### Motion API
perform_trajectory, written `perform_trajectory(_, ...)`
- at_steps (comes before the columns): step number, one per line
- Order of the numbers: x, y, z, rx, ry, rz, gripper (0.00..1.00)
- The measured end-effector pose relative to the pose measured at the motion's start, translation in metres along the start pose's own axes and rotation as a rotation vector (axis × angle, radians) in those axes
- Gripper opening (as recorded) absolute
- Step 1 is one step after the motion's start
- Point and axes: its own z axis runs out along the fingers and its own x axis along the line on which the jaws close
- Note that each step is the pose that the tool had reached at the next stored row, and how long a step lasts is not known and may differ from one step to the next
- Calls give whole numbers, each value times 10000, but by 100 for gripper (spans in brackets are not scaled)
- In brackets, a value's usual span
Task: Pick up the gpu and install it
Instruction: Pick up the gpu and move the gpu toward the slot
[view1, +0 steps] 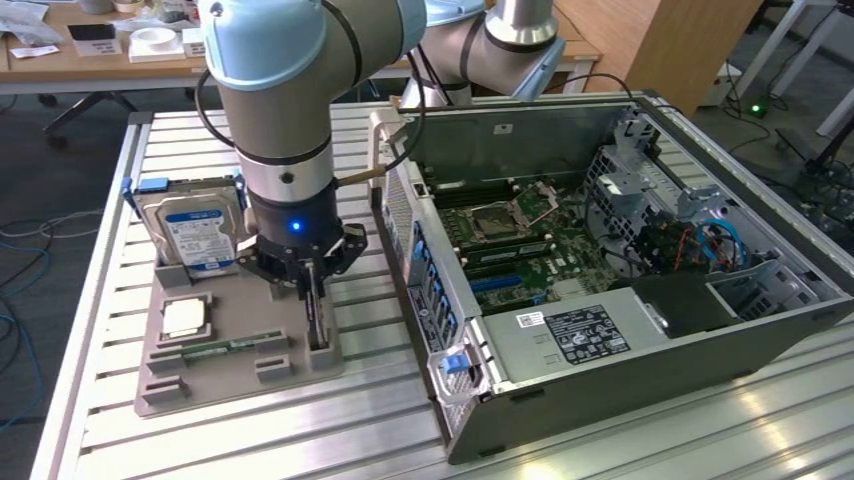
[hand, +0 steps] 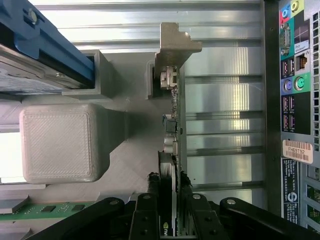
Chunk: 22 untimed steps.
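Note:
The gpu (hand: 173, 120) stands on its edge in a slot of the grey holder tray (view1: 227, 385), its silver end bracket (hand: 175, 42) at the far end. In the exterior view the gpu (view1: 316, 318) is a thin dark card under the arm. My gripper (hand: 170, 192) has come straight down over it, and its black fingers (hand: 152, 187) press against both faces of the card near one end. My gripper (view1: 310, 285) sits low over the tray, just to the exterior view's left of the open computer case (view1: 747, 330).
On the same tray, a silver hard drive with a blue-white label (view1: 194, 235) stands upright; a processor chip (view1: 183, 318) lies flat and a green memory stick (view1: 220, 350) stands on its long edge. The case's rear ports (hand: 295, 100) are close beside the card. The motherboard (view1: 534, 250) lies exposed inside.

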Motion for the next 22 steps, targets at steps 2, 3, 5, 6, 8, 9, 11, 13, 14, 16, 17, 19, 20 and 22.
perform_trajectory(2, 0, 0, 0, 0, 0, 0, 26)
perform_trajectory(3, 0, 0, 0, 0, 0, 0, 26)
perform_trajectory(5, 0, 0, 0, 0, 0, 0, 26)
perform_trajectory(6, 0, 0, 0, 0, 1, -17, 26)
perform_trajectory(8, 0, 0, 0, -4, 7, -175, 26)
perform_trajectory(9, 1, 0, 0, -7, 12, -277, 26)
perform_trajectory(11, 0, 0, 0, -8, 17, -382, 26)
perform_trajectory(13, 0, 0, 0, -9, 17, -383, 26)
perform_trajectory(14, 0, 0, 0, -9, 17, -383, 26)
perform_trajectory(16, 0, 0, 0, -9, 17, -383, 26)
perform_trajectory(17, 0, 0, -1, -11, 15, -384, 26)
perform_trajectory(19, 0, 1, -16, -10, 16, -390, 26)
perform_trajectory(20, -1, 1, -28, -9, 17, -392, 26)
perform_trajectory(22, -1, 3, -55, -9, 17, -395, 26)
